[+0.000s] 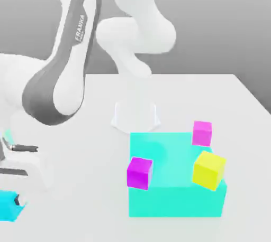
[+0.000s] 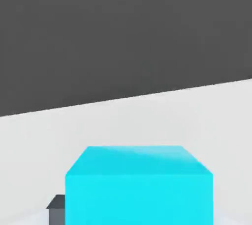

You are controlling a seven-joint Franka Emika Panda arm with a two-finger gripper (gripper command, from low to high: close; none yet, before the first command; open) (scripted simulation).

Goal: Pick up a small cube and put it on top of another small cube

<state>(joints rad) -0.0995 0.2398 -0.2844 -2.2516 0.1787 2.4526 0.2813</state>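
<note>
The small cyan cube (image 1: 6, 209) sits at the bottom left edge of the exterior view, low over the white table. My gripper (image 1: 15, 202) is down at this cube, with the hand just above it. In the hand view the small cyan cube (image 2: 140, 189) looms close, and a dark finger (image 2: 57, 210) presses against its side. The gripper is shut on it. Two magenta cubes (image 1: 139, 172) (image 1: 201, 132) and a yellow cube (image 1: 209, 170) of about the same size stand toward the exterior view's right.
A much larger cyan block (image 1: 174, 193) lies among the magenta and yellow cubes; whether they rest on it or beside it I cannot tell. The arm's white base (image 1: 135, 115) stands behind the block. The table's edge (image 1: 249, 90) runs along the right.
</note>
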